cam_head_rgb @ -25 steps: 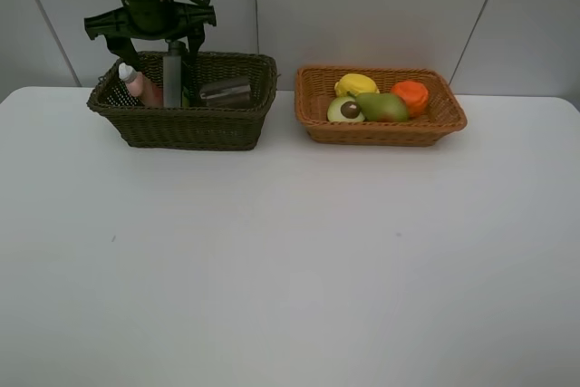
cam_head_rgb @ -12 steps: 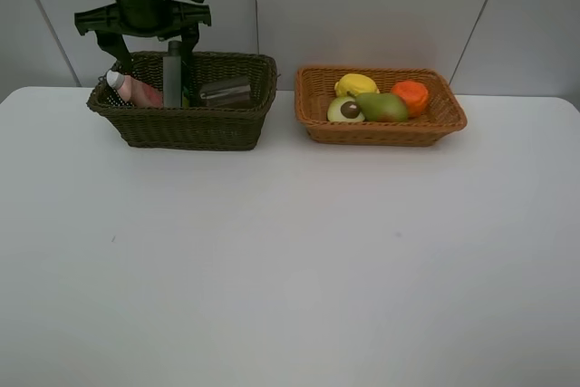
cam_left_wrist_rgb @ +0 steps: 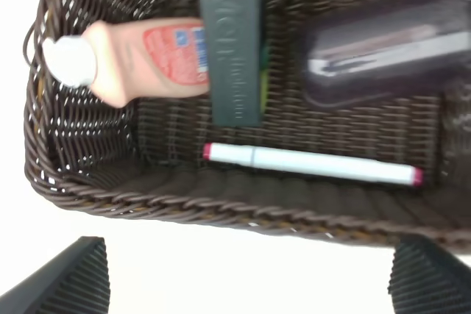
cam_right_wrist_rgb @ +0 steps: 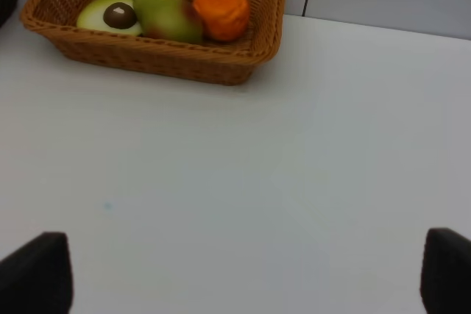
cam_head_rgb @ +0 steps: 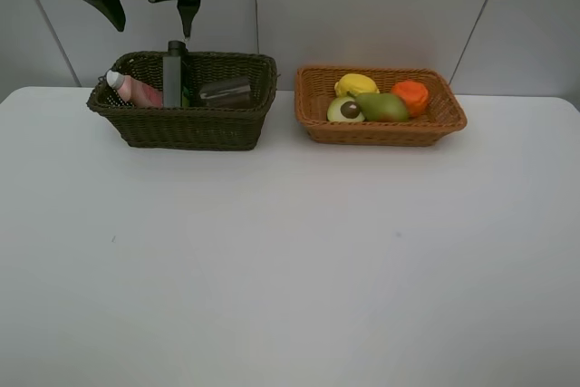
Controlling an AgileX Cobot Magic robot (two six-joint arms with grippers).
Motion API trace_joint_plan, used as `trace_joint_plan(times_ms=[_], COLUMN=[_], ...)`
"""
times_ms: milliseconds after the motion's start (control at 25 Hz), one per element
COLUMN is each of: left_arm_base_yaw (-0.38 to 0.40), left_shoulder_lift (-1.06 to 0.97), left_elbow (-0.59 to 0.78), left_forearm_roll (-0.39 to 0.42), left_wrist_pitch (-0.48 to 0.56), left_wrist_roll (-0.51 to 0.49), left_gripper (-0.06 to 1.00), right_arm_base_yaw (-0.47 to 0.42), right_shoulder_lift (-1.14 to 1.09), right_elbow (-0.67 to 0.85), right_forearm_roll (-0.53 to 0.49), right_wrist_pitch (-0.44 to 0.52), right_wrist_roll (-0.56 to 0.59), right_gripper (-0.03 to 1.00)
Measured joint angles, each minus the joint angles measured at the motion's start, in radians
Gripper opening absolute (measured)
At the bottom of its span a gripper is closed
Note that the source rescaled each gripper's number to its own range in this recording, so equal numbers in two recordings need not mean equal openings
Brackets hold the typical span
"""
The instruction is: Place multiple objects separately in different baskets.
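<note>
The dark basket (cam_head_rgb: 181, 126) at the back left holds a peach-pink bottle (cam_head_rgb: 134, 90) lying down, an upright dark pump bottle (cam_head_rgb: 172, 70) and a translucent cup (cam_head_rgb: 227, 91) on its side. A white pink-tipped marker (cam_left_wrist_rgb: 309, 164) lies along the basket's wall (cam_left_wrist_rgb: 221, 207). My left gripper (cam_head_rgb: 151, 14) hangs open and empty well above this basket. The orange-tan basket (cam_head_rgb: 381, 131) to the right holds a lemon (cam_head_rgb: 355, 84), an avocado half (cam_head_rgb: 344, 110), a pear (cam_head_rgb: 382, 107) and an orange (cam_head_rgb: 410, 95). My right gripper (cam_right_wrist_rgb: 239, 273) is open over bare table, short of that basket (cam_right_wrist_rgb: 243, 64).
A white table (cam_head_rgb: 290, 260) spreads in front of both baskets. Grey wall panels (cam_head_rgb: 362, 6) stand right behind them. The right arm does not show in the exterior high view.
My left gripper has risen straight up out of the dark basket, still open. The peach-pink bottle has tipped from leaning upright to lying lower in the basket.
</note>
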Motion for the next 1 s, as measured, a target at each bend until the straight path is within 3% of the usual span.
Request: trace_joint_plan(times_ms=[240,640,1000], left_arm_base_yaw=[-0.026,-0.024,-0.024], left_shoulder_lift=[-0.176,-0.618,-1.017], left_elbow=[0.178,0.687,0.995], left_forearm_roll=[-0.011,-0.020,-0.020], left_wrist_pitch=[0.000,-0.009,-0.027], left_wrist_roll=[0.020,0.078,0.108], left_gripper=[1.00,1.00,1.00], right_arm_base_yaw=[0.000,0.000,0.000], right_shoulder_lift=[0.000,0.000,0.000], right_elbow=[0.000,0.000,0.000], right_forearm_roll=[0.000,0.000,0.000], right_wrist_pitch=[0.000,-0.001,-0.001], right_wrist_roll=[0.000,0.000,0.000], right_gripper=[1.00,1.00,1.00])
